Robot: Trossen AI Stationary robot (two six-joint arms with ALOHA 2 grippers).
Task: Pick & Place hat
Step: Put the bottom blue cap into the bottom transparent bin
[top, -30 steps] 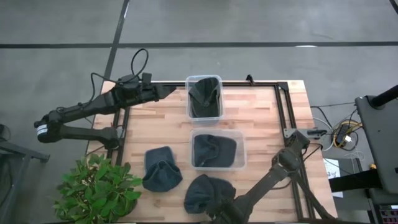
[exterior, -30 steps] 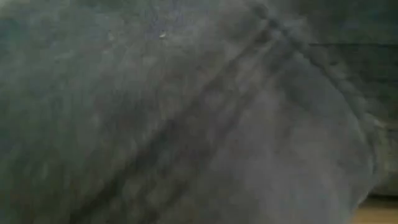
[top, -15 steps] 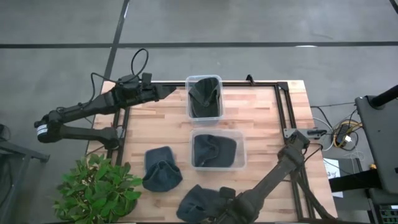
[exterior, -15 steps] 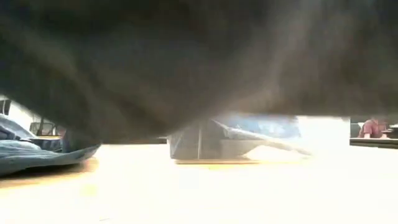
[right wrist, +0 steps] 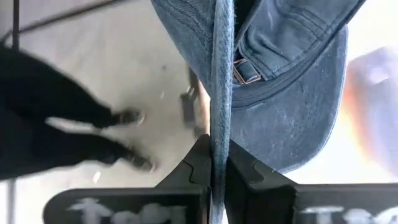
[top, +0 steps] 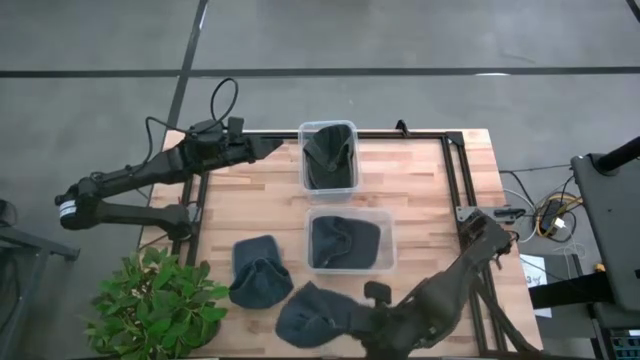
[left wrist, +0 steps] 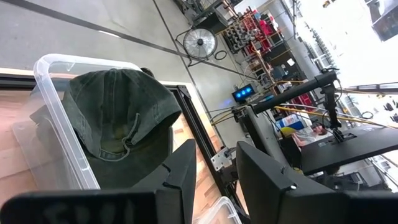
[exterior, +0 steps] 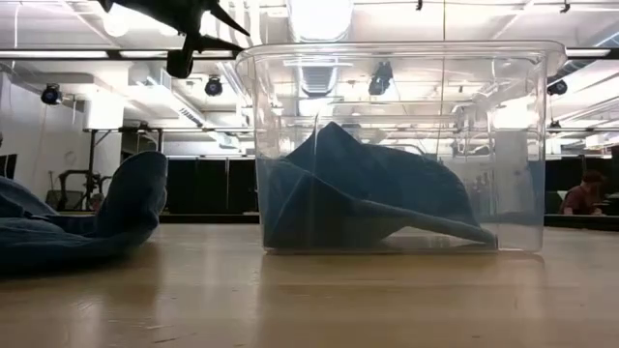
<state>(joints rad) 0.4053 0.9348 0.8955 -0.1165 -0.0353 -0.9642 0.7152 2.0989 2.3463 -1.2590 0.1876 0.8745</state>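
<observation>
My right gripper (top: 364, 306) is near the table's near edge, shut on a dark blue-grey hat (top: 308, 313). In the right wrist view the hat (right wrist: 280, 93) shows its back strap and buckle (right wrist: 245, 71). A second hat (top: 260, 270) rests flat on the wood to the left; it is the hat (exterior: 97, 227) at the low view's left. A third hat (top: 345, 240) lies in the middle clear bin (top: 387, 262). A green hat (left wrist: 118, 112) sits in the far bin (top: 303, 130). My left gripper (left wrist: 216, 171) waits open just left of that far bin. My right gripper pinches an edge of the hat's cloth (right wrist: 217, 134) between its two fingers; the cloth runs as a thin strip straight through the gap. The rest of the hat spreads out beyond the fingertips. In the high view it reaches toward the table's left.
A leafy green plant (top: 160, 305) stands off the table's near left corner. A black metal frame (top: 452, 170) runs along the table's far and right sides. Bare wood (top: 440, 200) lies right of the bins. In the low view the middle bin (exterior: 397, 145) stands close ahead.
My right gripper has risen from in front of the low camera, carrying the hat with it. The hat filled the low view a second ago, then hung above it, and is now out of that view. In the high view the hat has shifted toward the table's left.
</observation>
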